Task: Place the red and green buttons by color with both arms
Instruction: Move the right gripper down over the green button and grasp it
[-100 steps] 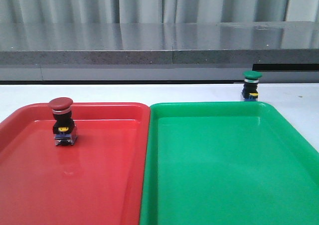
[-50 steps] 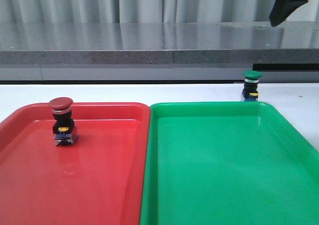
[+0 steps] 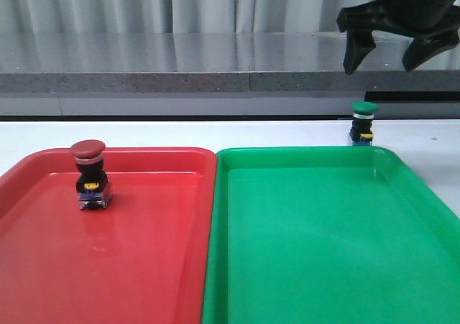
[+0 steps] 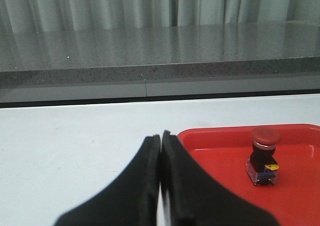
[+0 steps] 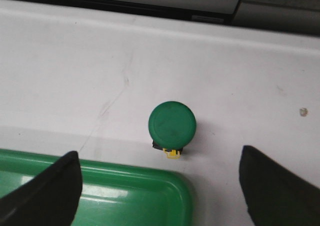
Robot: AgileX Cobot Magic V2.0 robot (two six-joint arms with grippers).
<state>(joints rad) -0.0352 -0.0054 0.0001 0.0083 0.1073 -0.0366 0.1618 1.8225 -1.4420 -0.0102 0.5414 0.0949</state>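
The red button (image 3: 90, 174) stands upright in the red tray (image 3: 144, 266), near its far left corner; it also shows in the left wrist view (image 4: 263, 155). The green button (image 3: 363, 122) stands upright on the white table just behind the green tray (image 3: 323, 252). My right gripper (image 3: 392, 58) hangs open high above the green button, empty. From above, the green button (image 5: 172, 127) sits between its spread fingers (image 5: 45, 193), beside the tray's corner. My left gripper (image 4: 161, 136) is shut and empty, over the table beside the red tray's far edge; it is out of the front view.
The two trays sit side by side and touch at the middle. A grey stone ledge (image 3: 215, 80) runs along the back of the white table, with curtains behind. Bare white table lies to the right of the green tray (image 3: 431, 148).
My right gripper has come down into the front view from the top right, above the green button. The buttons and trays have not moved.
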